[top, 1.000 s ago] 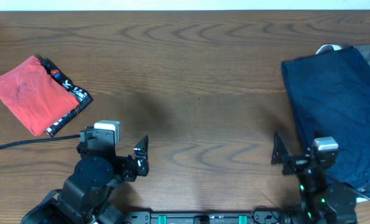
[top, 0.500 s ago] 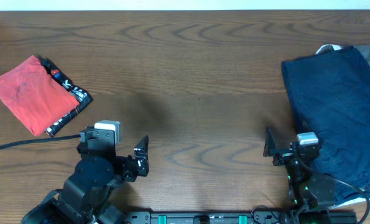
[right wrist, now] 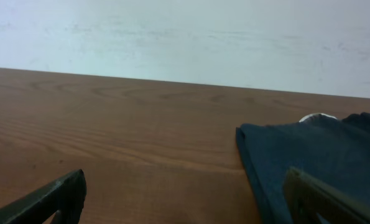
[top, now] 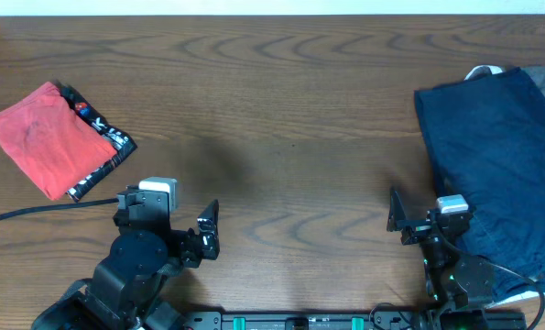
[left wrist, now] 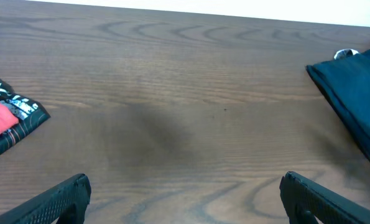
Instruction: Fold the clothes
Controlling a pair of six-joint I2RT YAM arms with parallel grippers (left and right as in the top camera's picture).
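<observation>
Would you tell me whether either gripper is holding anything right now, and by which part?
Nothing is held; the left gripper and right gripper both stand open and empty.

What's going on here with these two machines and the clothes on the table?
Two robot arms sit at the near edge of a wooden table, set to fold clothes. Neither is holding anything: the left pincer and the right pincer are both open and empty. A red T-shirt lies in a compact bundle on top of a black printed tee at the left. A navy garment lies loosely spread at the right, beside the right pincer, not yet neatly folded.
</observation>
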